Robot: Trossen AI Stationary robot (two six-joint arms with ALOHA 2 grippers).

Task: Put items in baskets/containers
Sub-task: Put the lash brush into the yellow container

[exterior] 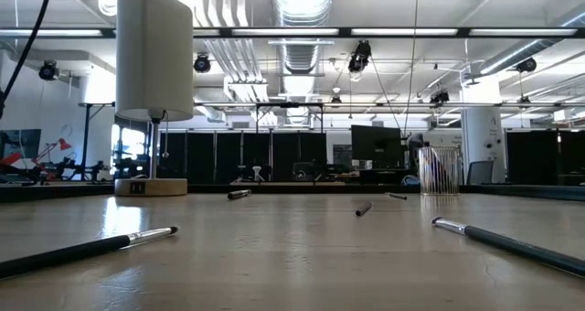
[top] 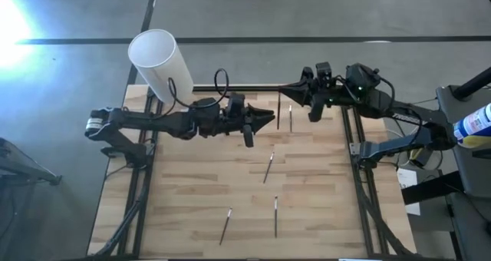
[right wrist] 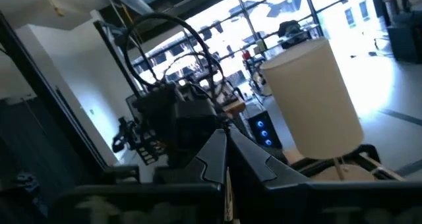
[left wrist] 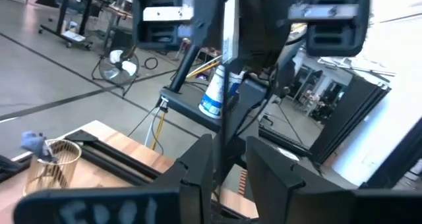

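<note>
Several thin sticks lie flat on the wooden table: one near both grippers, one mid-table, and two toward the near edge. The small clear cup stands at the far edge with sticks inside; my right arm hides it in the high view. My left gripper hovers over the table's middle, pointing right, part open and empty. My right gripper points left from the far right, shut, with a thin dark stick in it. My right gripper pinches the thin dark stick between its two fingers. The shaft hangs nearly upright from the fingers and is lifted clear of the table.
A tall white cylinder stands on a wooden base at the far left corner. Black rails frame the table's far and side edges. A blue-and-white bottle sits off the table to the right. Open boards lie between the scattered sticks.
</note>
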